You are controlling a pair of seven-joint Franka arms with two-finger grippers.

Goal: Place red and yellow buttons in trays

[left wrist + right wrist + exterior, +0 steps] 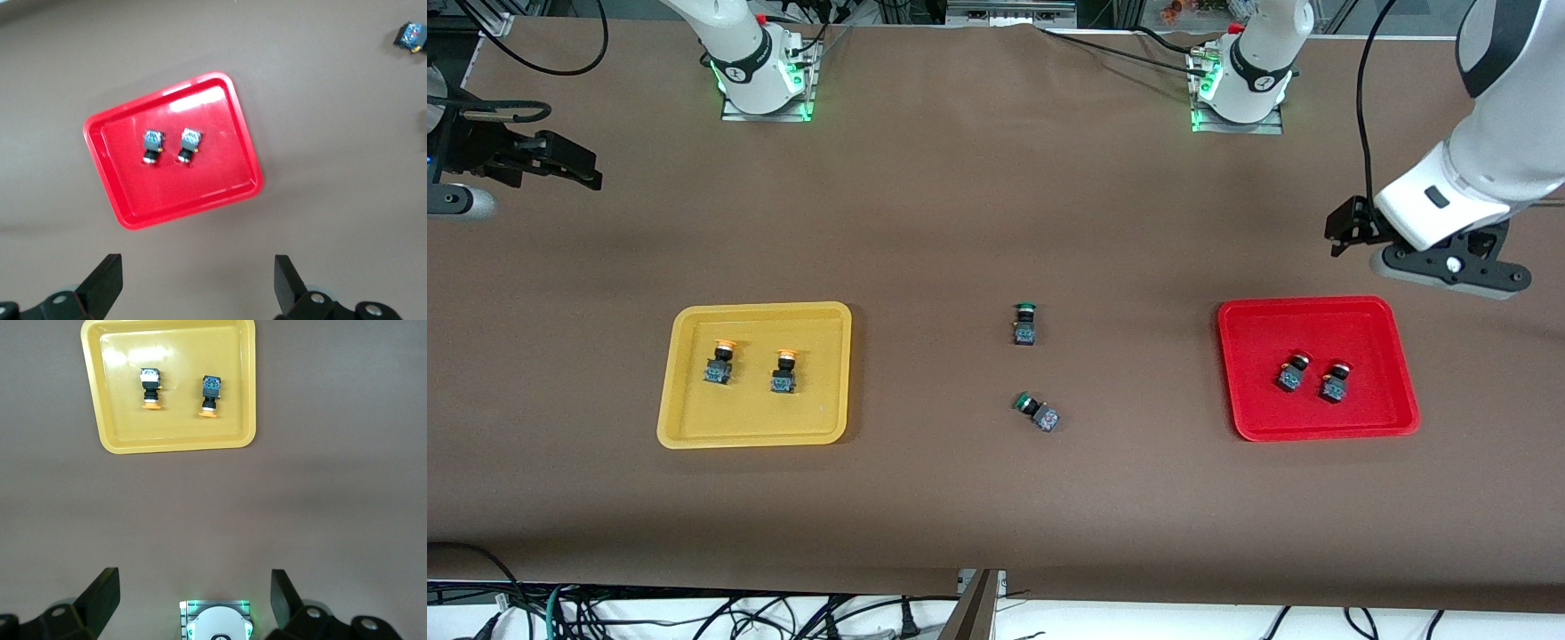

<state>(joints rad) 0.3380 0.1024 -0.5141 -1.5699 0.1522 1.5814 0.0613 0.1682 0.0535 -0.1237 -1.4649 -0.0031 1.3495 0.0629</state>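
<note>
Red buttons [1312, 375] lie in red tray [1316, 311]; left gripper [197, 283], spread, hovers apart.

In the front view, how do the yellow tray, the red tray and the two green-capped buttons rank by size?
1. Yellow tray and red tray: largest, and they look about alike.
2. The green-capped buttons, one farther from the camera, one nearer: far smaller, and alike in size; the nearer one lies turned at an angle.

Brown table [978, 213] with yellow tray [685, 373], red tray [1396, 356] and two green-capped switches [1024, 324] between them.
</note>
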